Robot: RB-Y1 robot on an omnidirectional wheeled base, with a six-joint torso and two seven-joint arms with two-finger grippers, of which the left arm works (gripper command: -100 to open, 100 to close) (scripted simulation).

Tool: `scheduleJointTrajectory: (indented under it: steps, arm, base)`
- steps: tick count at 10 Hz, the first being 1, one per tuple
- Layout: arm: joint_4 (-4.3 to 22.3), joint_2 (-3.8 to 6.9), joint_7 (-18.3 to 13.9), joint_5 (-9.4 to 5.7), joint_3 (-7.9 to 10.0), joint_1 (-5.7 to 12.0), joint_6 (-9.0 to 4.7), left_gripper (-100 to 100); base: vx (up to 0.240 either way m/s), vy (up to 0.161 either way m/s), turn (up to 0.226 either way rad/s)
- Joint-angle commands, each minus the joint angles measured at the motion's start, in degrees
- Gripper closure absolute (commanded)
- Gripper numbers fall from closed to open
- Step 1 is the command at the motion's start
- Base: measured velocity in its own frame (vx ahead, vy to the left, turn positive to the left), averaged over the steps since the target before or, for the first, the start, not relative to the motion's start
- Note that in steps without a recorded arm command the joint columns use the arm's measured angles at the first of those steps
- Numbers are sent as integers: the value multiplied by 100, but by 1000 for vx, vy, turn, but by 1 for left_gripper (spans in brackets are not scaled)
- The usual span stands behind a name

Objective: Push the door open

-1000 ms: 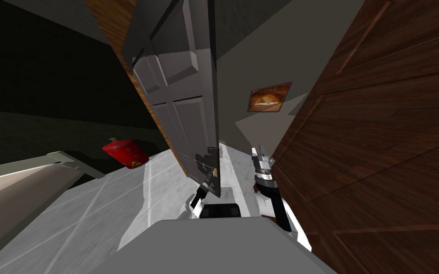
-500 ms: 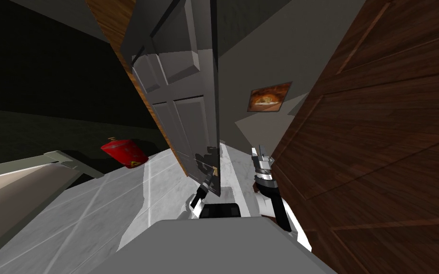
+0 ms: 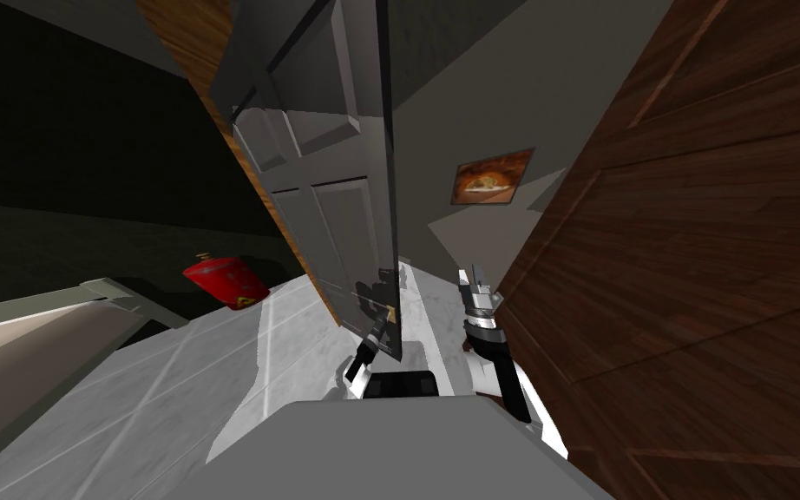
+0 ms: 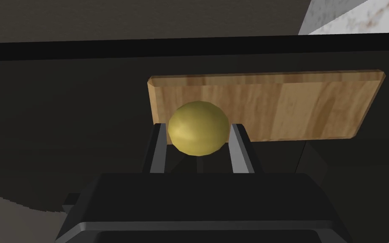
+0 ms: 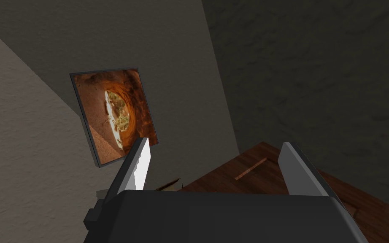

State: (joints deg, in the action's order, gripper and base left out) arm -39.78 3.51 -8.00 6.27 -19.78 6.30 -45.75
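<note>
Left wrist view is showing the left gripper [image 4: 198,126] pinching a round, brass-yellow door knob [image 4: 198,131]. Its two fingers [image 4: 157,147] are pressing the ball's opposite sides, so the knob is sitting right at the fingertips. Just behind the knob, a light wooden backplate [image 4: 299,105] is lying flat against the dark grey door [image 4: 63,126] and reaching well out past one finger.

Seen from the head view, the left forearm is reaching up and forward. It is bringing those jaws to the panelled door [image 3: 329,217] low down, close to its free edge. The door is standing partly open, edge-on to the robot, with a wood-grain door frame [image 3: 207,52] behind it and a black area [image 3: 60,130] beyond that.

Across the door's edge from the left jaws, the right gripper [image 3: 475,279] is pointing upward on a raised forearm and touching nothing. Its fingers [image 5: 139,162] are standing spread wide apart and holding nothing. Just outside that hand a dark brown wooden panel [image 3: 693,260] is rising.

Beyond both sets of jaws, a framed picture [image 3: 491,176] is hanging on the grey wall [image 3: 476,95]. Well off to the left of the left jaws, past the pale marbled floor [image 3: 173,382], a red fire extinguisher [image 3: 226,279] is showing a yellow label [image 3: 249,300]. Any writing on that label is too small to read.
</note>
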Motion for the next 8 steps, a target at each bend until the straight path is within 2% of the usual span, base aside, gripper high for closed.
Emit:
scheduleJointTrajectory:
  steps: [1,3,4,8]
  arm:
    - [24,62,146,-150,109,44,-20,100]
    - [24,62,146,-150,109,44,-20,100]
    - [-61,76,101,-150,82,10,50,-100]
    - [-115,30,54,-170,66,-2,95,-100]
  base:
    - [188,-66,75]
    - [106,-11,60]
    - [-107,22,52]
    - [-210,9,34]
